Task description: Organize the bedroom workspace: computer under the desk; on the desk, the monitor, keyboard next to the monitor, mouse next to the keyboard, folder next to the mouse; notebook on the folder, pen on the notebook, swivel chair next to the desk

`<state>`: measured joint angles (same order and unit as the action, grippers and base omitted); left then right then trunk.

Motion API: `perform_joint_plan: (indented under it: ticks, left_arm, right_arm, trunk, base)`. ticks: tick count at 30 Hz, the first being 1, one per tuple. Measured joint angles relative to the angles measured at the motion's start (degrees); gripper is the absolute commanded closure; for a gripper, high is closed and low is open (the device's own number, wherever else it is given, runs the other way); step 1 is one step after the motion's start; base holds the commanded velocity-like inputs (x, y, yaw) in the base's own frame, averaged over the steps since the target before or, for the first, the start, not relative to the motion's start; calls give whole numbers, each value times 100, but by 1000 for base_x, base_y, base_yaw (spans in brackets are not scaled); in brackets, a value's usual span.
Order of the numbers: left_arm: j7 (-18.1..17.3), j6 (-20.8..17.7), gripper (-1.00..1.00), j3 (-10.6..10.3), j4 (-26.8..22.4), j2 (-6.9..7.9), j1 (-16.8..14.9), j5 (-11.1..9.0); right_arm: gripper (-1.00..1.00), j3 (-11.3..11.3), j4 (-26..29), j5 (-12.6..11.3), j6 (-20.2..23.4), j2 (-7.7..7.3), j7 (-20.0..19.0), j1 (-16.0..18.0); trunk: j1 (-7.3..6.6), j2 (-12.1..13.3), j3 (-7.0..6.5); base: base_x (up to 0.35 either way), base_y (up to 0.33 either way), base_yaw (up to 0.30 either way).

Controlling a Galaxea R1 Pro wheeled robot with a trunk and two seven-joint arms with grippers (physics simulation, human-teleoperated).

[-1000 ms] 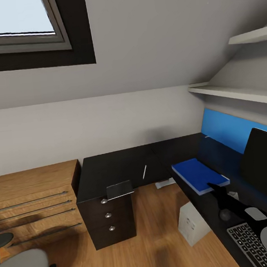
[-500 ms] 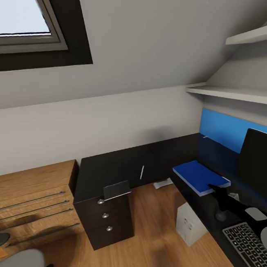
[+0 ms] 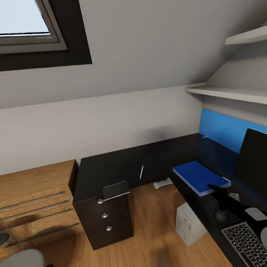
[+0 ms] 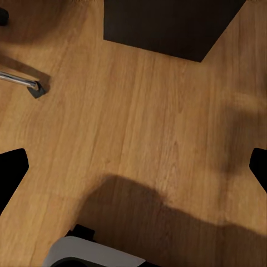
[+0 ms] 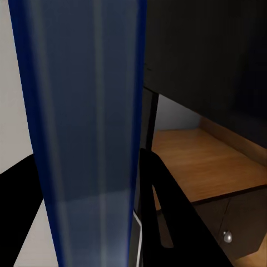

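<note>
the view has slid slightly left since 1 second ago, so the camera moved, not the things. folder (image 3: 200, 176) lies on the table (image 3: 112, 168) at right centre; notebook (image 3: 116, 190) and pen (image 3: 141, 172) wait left. claw states: cannot tell.
</note>
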<state>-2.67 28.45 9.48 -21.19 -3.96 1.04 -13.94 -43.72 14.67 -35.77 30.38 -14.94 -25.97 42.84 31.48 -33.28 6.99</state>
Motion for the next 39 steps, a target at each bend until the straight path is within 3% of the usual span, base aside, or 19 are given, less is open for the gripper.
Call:
perform_joint_plan:
  ticks: [39]
  left_arm:
    - [4,1,-100,2,-16,-7,0,-3]
  right_arm:
    - [100,2,8,4,-13,5,11,0]
  trunk:
    - [835,-1525,684]
  base:
    - [0,0,0]
